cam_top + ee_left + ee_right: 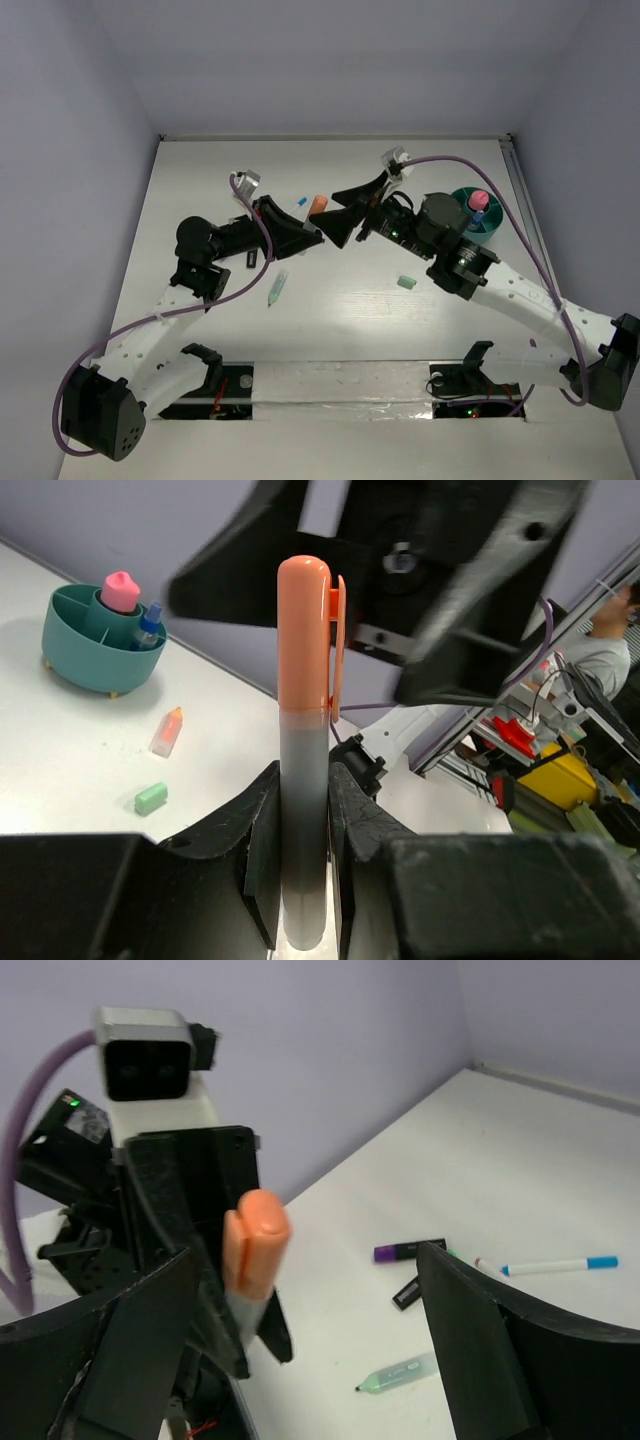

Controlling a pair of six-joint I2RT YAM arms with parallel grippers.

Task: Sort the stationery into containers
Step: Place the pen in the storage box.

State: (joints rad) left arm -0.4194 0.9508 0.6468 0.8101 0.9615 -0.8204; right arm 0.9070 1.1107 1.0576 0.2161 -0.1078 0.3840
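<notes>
left gripper (303, 815): clamped on orange-capped marker (304, 680), cap jutting beyond its tips | right gripper (310, 1310): spread wide; cap between its jaws, untouched, off-centre | risk: uneven closing may tilt marker; early left release drops it short of teal holder (90, 665)

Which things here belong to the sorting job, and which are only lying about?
For the job:
orange-capped marker, held in the left gripper
teal holder
green pen cap
small orange piece
green pen
blue-capped marker
purple-capped marker

Not for the job:
purple cable
person in the background
yellow box in the background
</notes>
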